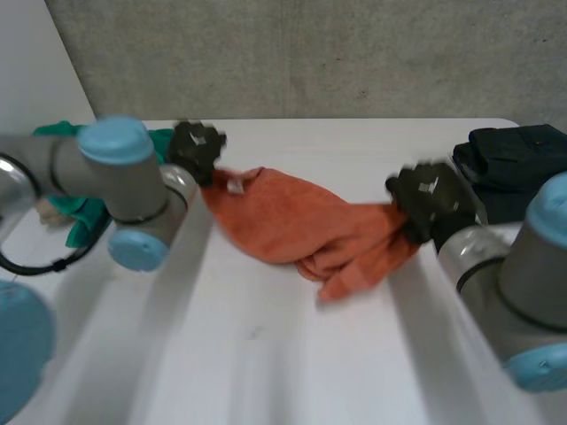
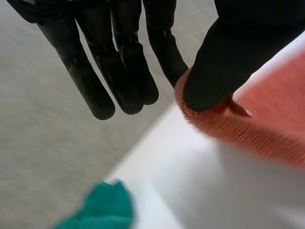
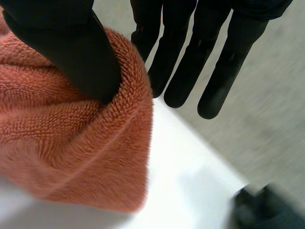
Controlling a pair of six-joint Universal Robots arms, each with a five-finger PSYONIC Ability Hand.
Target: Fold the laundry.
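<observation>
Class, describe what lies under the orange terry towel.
Only the white table shows beneath the orange terry towel, pinched at its ends by the left hand and right hand. Its bunched middle hides the rest.

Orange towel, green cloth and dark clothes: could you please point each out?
Orange towel (image 1: 279, 217), head view, its middle.
Green cloth (image 2: 101, 210), left wrist view, its bunched corner.
Dark clothes (image 1: 516, 161), head view, top of the pile.

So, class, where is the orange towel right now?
In the head view the orange towel stretches across mid-table between the left hand and right hand, each pinching an end. A green cloth lies left of it, dark clothes right.
</observation>
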